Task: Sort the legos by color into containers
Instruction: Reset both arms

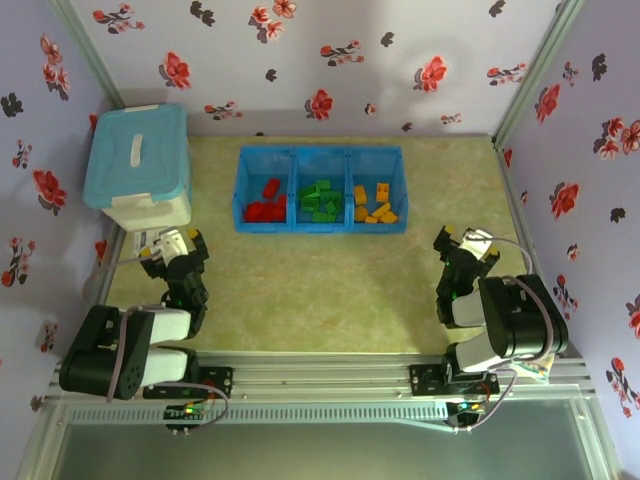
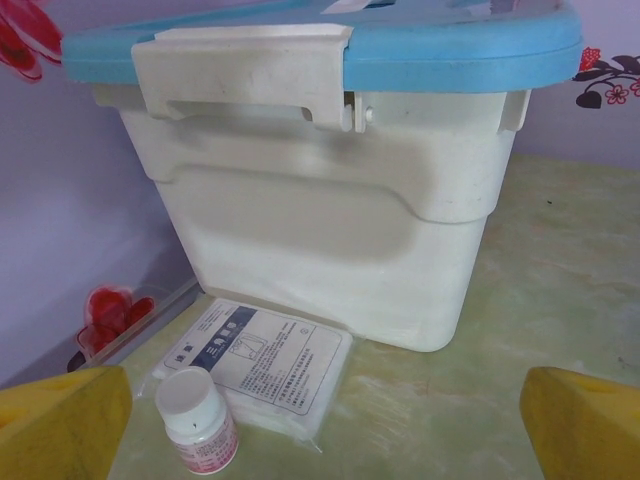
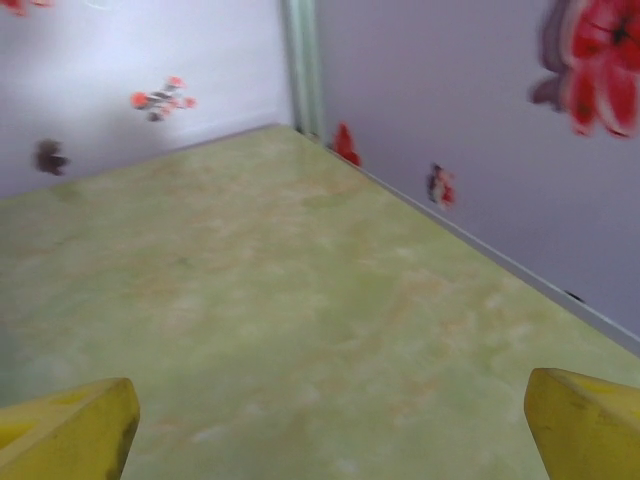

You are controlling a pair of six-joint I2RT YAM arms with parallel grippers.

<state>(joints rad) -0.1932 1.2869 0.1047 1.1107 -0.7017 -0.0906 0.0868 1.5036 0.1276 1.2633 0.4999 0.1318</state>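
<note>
While both arms sit on the near side of the tray (image 1: 240, 190), legos: red (image 1: 266, 205) in its left compartment, green (image 1: 321, 201) in the middle, orange-yellow (image 1: 374, 204) in the right.
Left fingers (image 1: 170, 241): spread wide, empty, near-left of the tray, facing a lidded box (image 1: 138, 165).
Right fingers (image 1: 466, 240): spread wide, empty, near-right of the tray, over bare table (image 1: 320, 290).
Clutter: pill bottle (image 2: 197, 420) and packet (image 2: 265, 365), left of the tray.

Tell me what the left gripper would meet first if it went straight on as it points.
Probably the lidded box, straight ahead of the left gripper. A small white bottle and a flat packet lie nearer but lower; a low path might touch them first.
</note>
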